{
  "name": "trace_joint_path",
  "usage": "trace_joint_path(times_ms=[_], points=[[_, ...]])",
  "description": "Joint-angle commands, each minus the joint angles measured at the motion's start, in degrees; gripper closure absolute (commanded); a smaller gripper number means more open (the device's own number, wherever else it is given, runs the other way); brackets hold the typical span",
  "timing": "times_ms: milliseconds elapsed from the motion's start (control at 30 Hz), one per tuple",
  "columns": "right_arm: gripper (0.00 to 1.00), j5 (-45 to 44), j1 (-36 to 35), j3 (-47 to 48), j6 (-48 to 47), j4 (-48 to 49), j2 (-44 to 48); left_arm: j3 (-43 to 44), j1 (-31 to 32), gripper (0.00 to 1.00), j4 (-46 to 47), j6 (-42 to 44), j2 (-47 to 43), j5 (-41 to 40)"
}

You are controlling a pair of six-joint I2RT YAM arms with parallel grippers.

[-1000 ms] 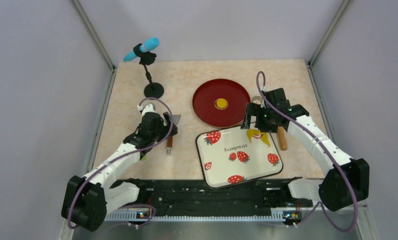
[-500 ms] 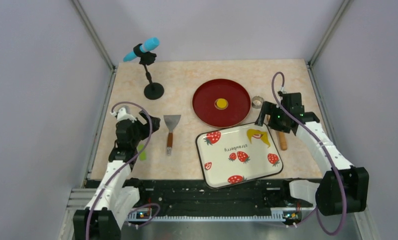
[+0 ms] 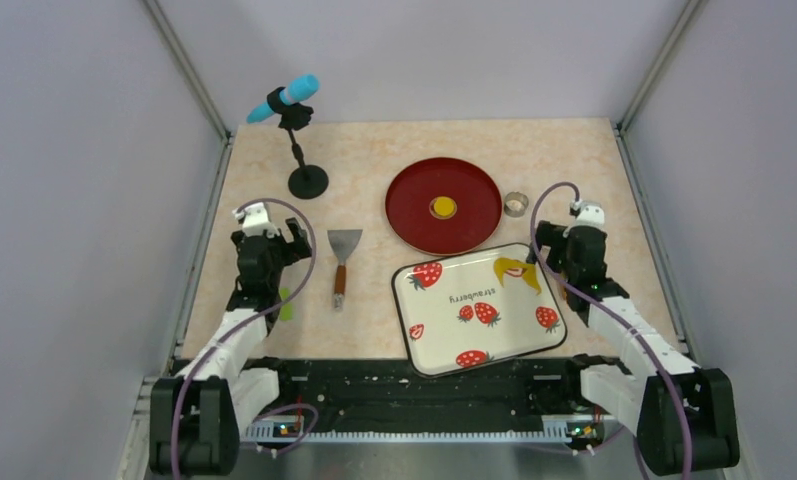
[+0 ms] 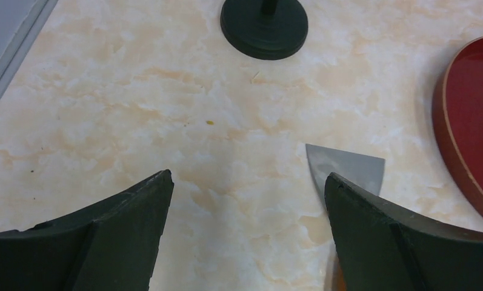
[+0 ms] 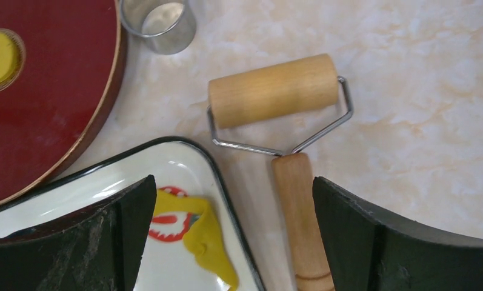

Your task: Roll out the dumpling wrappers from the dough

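Observation:
A flattened irregular patch of yellow dough lies in the far right corner of the strawberry tray; it also shows in the right wrist view. One round yellow dumpling wrapper lies in the middle of the red plate. My right gripper is open and empty above the tray's right edge. Its jaws stand to either side of the tray corner and the wooden roller's handle. My left gripper is open and empty over bare table, left of the scraper.
The wooden roller lies on the table right of the tray. A small metal ring stands beside the red plate. A microphone stand is at the back left. A small green scrap lies near the left arm.
Both arms have moved outwards. The right gripper left the tray's far corner and moved right. The left gripper moved left, away from the scraper.

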State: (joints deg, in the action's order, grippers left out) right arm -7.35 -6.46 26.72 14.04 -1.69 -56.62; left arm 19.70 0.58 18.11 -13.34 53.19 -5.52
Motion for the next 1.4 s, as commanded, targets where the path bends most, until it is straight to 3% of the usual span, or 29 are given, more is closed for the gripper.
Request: trace_joint_path(times_ms=[0,200,367,533,633,667,800,867,1000,1367], points=[[0.04,-10.19,0.17,-7.68,-4.44,26.05,0.27,-0.90,-0.19,0.01,13.93,4.92,7.76,-1.85],[0.02,-14.22,0.22,-11.94,-7.57,42.50,-8.30,-3.16,-0.22,0.01,30.35,3.90,18.54,-1.21],[0.01,-6.01,2.30,-14.59,-9.93,55.07,-14.79,3.66,-1.71,0.01,23.63,4.81,24.50,3.16],[0.03,-1.70,6.11,-10.25,-9.09,52.92,-19.38,5.17,-1.81,0.01,21.28,6.96,25.26,7.02],[0.01,1.92,8.21,-15.34,-9.35,69.20,-25.43,5.44,-1.81,0.01,18.95,11.66,23.71,7.23],[0.01,3.78,8.22,-16.31,-10.26,71.86,-26.63,4.24,-1.81,0.01,21.99,12.45,23.41,6.49],[0.01,4.33,8.22,-16.56,-10.43,72.04,-26.81,-0.02,-3.02,0.01,34.30,11.65,27.42,2.63],[0.01,4.37,8.26,-16.40,-10.49,71.33,-26.52,-2.53,-3.41,0.01,44.90,11.84,31.73,2.68],[0.01,4.39,8.23,-16.53,-10.57,71.92,-26.66,-0.98,-3.92,0.01,38.14,10.82,29.93,2.09],[0.01,4.72,8.26,-16.35,-10.85,71.56,-26.63,-1.01,-3.79,0.01,38.08,11.15,29.83,1.69]])
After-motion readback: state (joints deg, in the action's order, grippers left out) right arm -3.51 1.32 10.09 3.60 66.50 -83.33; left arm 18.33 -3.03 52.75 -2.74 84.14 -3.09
